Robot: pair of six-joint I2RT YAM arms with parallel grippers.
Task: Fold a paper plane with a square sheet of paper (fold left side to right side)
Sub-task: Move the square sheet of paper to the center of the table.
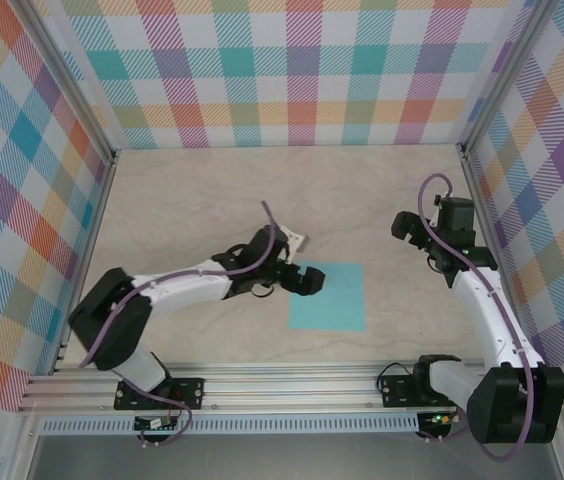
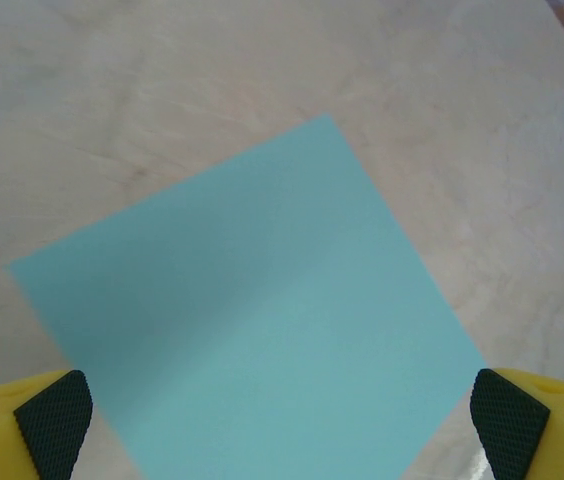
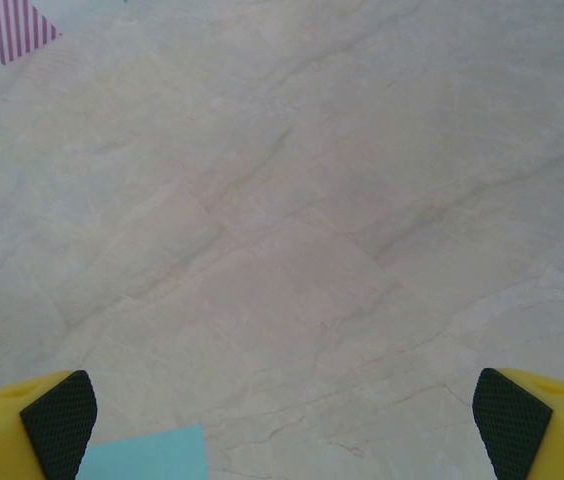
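Pale marbled table [image 1: 192,200], square sheet of paper [image 1: 330,298] lying flat. Left jaws gape empty over its left edge; right jaws, equally wide, hover beyond its far-right corner.

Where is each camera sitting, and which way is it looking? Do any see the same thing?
Top: above and behind the arm bases, looking down at the table, the paper, the left arm and the right arm.
Left wrist: on the left arm, looking down at the paper, open left gripper at the bottom corners.
Right wrist: on the right arm, looking down at table and one paper corner, open right gripper at the bottom corners.
Shared: all three see the paper.
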